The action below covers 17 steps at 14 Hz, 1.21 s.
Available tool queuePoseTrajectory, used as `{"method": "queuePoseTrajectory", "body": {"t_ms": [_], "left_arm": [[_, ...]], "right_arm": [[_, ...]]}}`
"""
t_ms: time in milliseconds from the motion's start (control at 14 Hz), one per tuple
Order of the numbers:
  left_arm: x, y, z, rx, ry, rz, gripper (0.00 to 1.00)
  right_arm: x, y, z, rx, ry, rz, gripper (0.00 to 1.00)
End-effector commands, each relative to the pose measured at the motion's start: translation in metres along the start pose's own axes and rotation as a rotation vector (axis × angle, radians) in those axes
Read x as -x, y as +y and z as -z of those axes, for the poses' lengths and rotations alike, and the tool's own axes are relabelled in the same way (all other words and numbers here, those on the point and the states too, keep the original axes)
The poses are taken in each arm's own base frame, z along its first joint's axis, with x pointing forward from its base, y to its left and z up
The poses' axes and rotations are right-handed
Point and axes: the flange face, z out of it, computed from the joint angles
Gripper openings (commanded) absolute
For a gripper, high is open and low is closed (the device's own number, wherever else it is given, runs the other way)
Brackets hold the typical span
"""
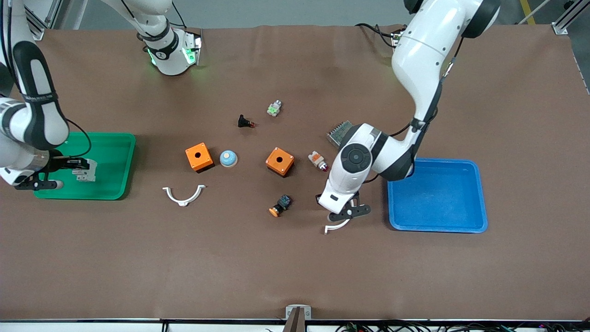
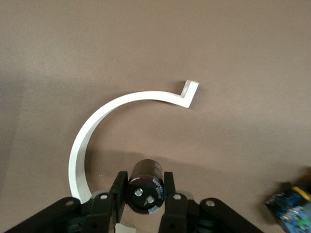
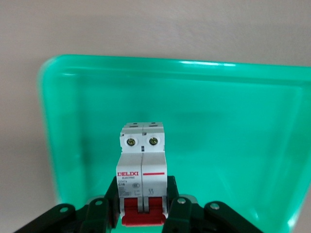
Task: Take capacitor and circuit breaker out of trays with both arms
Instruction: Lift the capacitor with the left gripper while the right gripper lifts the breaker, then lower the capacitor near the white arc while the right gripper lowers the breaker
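The right arm's black two-finger gripper (image 3: 143, 206) is clamped on the light-grey circuit breaker with red switch levers (image 3: 142, 172), over the shallow green plastic tray (image 3: 233, 126); in the front view the block is already lifted well above the tray floor, so I judge that a sideways move would clear the raised rim. The left arm's gripper (image 2: 145, 194) pinches the small dark cylindrical capacitor with a silvery top (image 2: 144, 187) by its sides, already out of the blue plastic tray (image 1: 438, 196) and over the brown table mat (image 1: 295, 267). Round walls give little purchase, so it may twist or slip. Directly beneath lies a white curved plastic bracket (image 2: 112, 119); setting down there risks the capacitor tipping and rolling. Open mat nearer the front camera than the bracket offers plenty of room; the orange-capped push-button (image 1: 280, 206) lies near the bracket, toward the green tray.
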Motion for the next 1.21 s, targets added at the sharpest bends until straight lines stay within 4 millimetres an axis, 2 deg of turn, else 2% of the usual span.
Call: {"method": "queuePoseTrajectory", "body": {"t_ms": [0, 71, 143, 214, 286, 357, 429, 571, 714, 857, 1000, 1143], "left_arm": [[-0.004, 0.001, -0.006, -0.026, 0.013, 0.005, 0.3], [-0.003, 0.002, -0.011, -0.028, 0.011, 0.004, 0.52], [-0.005, 0.001, -0.008, -0.024, 0.014, 0.01, 0.82], [-0.008, 0.001, 0.0, -0.019, 0.024, 0.012, 1.0], [-0.013, -0.001, 0.011, -0.022, 0.036, 0.017, 1.0], [-0.024, -0.008, 0.037, -0.028, 0.059, 0.026, 1.0], [-0.033, -0.018, 0.066, -0.05, 0.06, 0.034, 1.0], [-0.053, -0.045, 0.14, -0.08, 0.097, 0.028, 1.0], [-0.073, -0.082, 0.195, -0.1, 0.11, -0.005, 1.0], [-0.081, -0.117, 0.243, -0.117, 0.086, -0.032, 1.0], [-0.082, -0.148, 0.293, -0.123, 0.077, -0.042, 1.0], [-0.083, -0.188, 0.34, -0.125, 0.064, -0.088, 1.0]], "right_arm": [[-0.011, -0.043, 0.084, -0.012, -0.041, 0.001, 0.22], [-0.016, -0.068, 0.1, -0.005, -0.06, -0.022, 0.22], [-0.022, -0.1, 0.113, 0.007, -0.077, -0.045, 0.22], [-0.027, -0.132, 0.122, 0.017, -0.089, -0.076, 0.22], [-0.032, -0.165, 0.123, 0.022, -0.093, -0.097, 0.22], [-0.036, -0.209, 0.124, 0.005, -0.087, -0.116, 0.22], [-0.039, -0.24, 0.122, -0.01, -0.081, -0.133, 0.22], [-0.046, -0.311, 0.128, -0.03, -0.051, -0.15, 0.22], [-0.061, -0.365, 0.107, -0.03, -0.012, -0.182, 0.22], [-0.074, -0.401, 0.076, -0.019, 0.021, -0.181, 0.22], [-0.087, -0.42, 0.045, -0.058, 0.027, -0.185, 0.22], [-0.098, -0.434, 0.017, -0.11, 0.025, -0.197, 0.22]]}}
